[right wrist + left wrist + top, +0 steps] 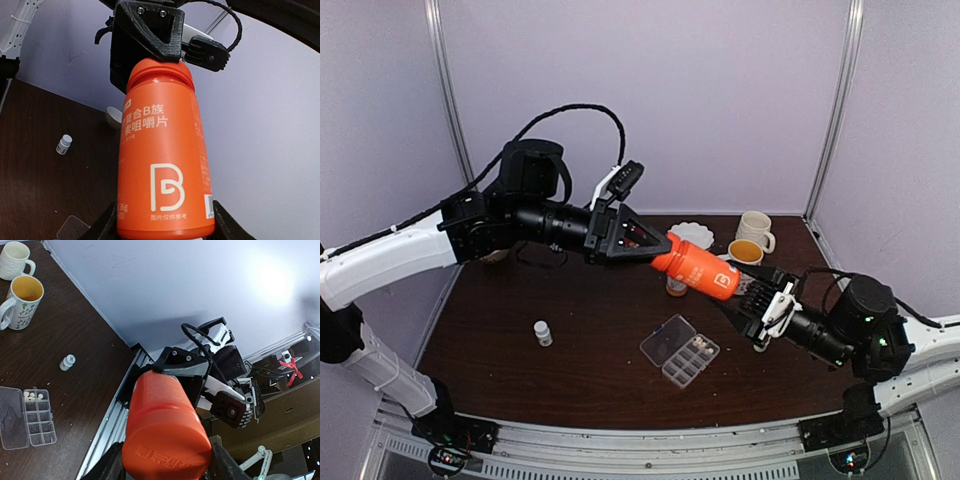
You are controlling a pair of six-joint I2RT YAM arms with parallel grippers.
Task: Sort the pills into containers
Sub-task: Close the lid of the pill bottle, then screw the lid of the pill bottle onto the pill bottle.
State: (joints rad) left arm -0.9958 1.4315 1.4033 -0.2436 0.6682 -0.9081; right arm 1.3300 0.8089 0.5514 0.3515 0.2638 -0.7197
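Top view: left hand (658,248) pinching the orange bottle (705,272) by its cap end, right hand (745,293) clamped on its base, midair. Left wrist view: organiser box (12,415) open on the tabletop (75,340) at 9 o'clock, white pills (34,396) in its 12 o'clock end. Right wrist view: bottle filling the frame between the fingers

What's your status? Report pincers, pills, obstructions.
Left pincer and right pincer both clamped on orange bottle, held mid-air between them. Organiser box open, few pills at one end. Box unobstructed.
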